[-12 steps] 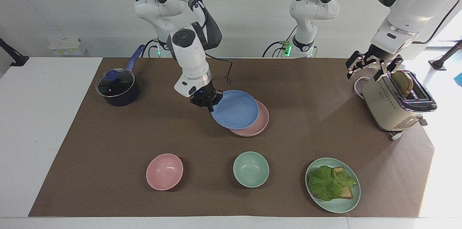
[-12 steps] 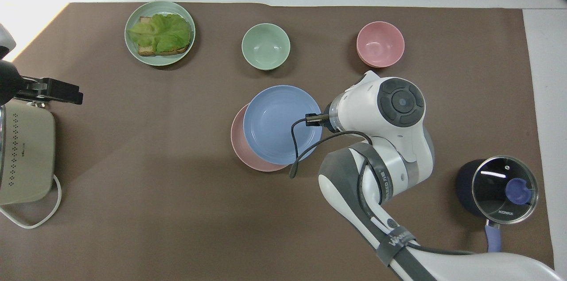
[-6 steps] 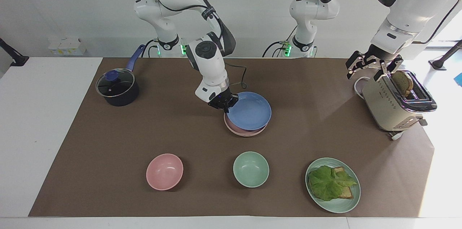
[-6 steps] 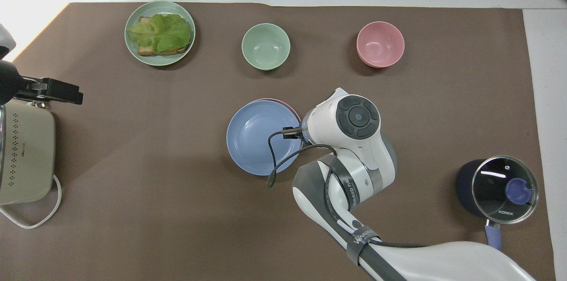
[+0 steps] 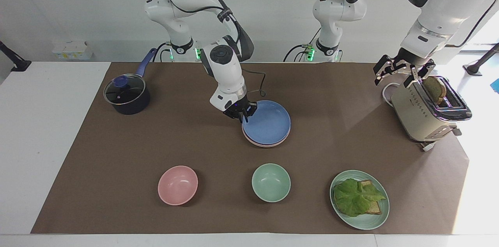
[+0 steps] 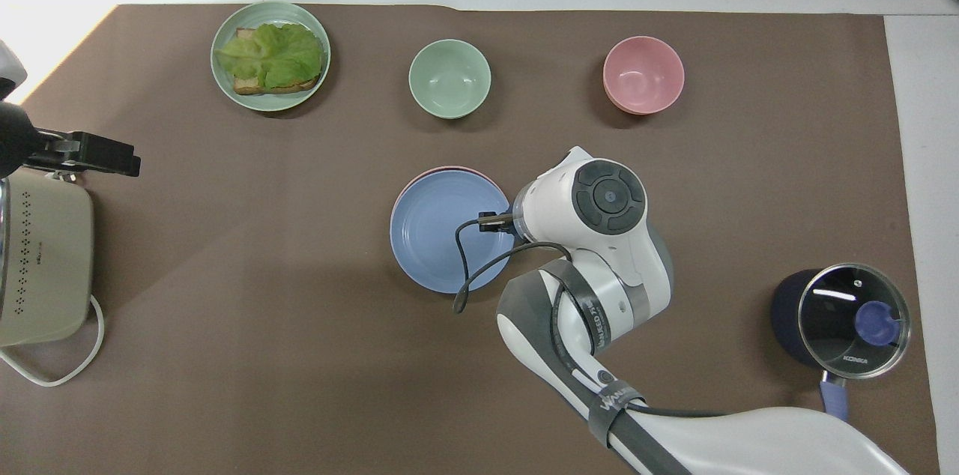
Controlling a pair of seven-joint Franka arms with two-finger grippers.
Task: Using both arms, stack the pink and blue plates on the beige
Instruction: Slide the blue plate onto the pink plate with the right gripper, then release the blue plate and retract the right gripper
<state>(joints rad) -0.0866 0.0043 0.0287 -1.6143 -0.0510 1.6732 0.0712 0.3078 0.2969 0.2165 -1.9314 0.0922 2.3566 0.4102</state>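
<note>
1 table (image 5: 117, 142) carries everything, and 2 arms stand at it: the right arm (image 5: 224, 67) reaches down to the middle, while the left arm (image 5: 436, 17) waits over the toaster (image 5: 425, 114) at its own end, its left end effector (image 5: 395, 77) spread open and empty. At the table's middle the blue plate (image 5: 269, 124) lies on the pink plate (image 5: 265, 144), whose rim peeks out only along the edge farther from the robots. No beige plate shows on its own; whether 1 lies beneath the pair I cannot tell. The right end effector (image 5: 241, 113) sits at the blue plate's rim on the side toward the right arm's end, and I cannot tell whether its fingers grip that rim or have let go. The step in hand looks like the release: it should let go fully, then lift straight up and clear of the rim before pulling away, so that the top plate is not dragged off centre. Being round, the blue plate has no long axis; it lies flat and level, hollow side up.
</note>
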